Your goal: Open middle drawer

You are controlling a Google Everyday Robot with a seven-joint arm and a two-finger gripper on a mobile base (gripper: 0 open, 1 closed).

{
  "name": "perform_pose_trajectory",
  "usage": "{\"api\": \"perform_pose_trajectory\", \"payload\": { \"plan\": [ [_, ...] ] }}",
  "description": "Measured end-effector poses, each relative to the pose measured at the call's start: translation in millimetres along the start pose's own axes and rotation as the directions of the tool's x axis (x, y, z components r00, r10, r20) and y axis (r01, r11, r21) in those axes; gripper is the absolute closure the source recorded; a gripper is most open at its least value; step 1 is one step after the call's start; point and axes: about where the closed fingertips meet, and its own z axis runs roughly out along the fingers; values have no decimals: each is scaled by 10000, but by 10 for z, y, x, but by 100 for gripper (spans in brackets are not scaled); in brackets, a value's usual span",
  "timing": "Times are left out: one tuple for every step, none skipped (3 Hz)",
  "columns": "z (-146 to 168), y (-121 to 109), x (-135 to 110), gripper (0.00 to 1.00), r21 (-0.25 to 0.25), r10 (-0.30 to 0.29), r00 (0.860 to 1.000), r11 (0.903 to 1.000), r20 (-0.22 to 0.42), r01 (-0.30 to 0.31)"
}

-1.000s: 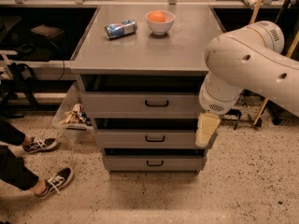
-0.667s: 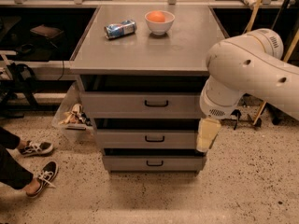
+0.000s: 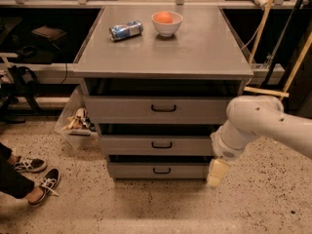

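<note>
The grey cabinet (image 3: 161,57) has three grey drawers, each with a small black bar handle. The middle drawer (image 3: 131,145) sits between the taller top drawer (image 3: 122,109) and the bottom drawer (image 3: 131,170). Its front looks pushed in, in line with the others. My gripper (image 3: 217,173) is cream-coloured and hangs from the white arm (image 3: 258,123). It points down at the cabinet's lower right corner, beside the bottom drawer's right end. It is right of and below the middle drawer's handle (image 3: 161,145) and touches no handle.
A blue can (image 3: 126,30) and a white bowl holding an orange fruit (image 3: 166,22) stand on the cabinet top. A clear bin (image 3: 78,123) sits at the cabinet's left. A person's sneakers (image 3: 44,183) are on the floor at left. Wooden poles (image 3: 265,90) lean at right.
My arm has swung lower, so the gripper now hangs by the bottom drawer's right end. The person's feet have shifted left. The drawers have not moved.
</note>
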Motion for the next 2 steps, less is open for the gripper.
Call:
{"api": "perform_pose_trajectory", "payload": {
  "plan": [
    [657, -304, 72, 0, 312, 0, 10000, 9995, -34, 1],
    [747, -812, 12, 0, 2029, 198, 9997, 9791, -124, -169]
  ]
}}
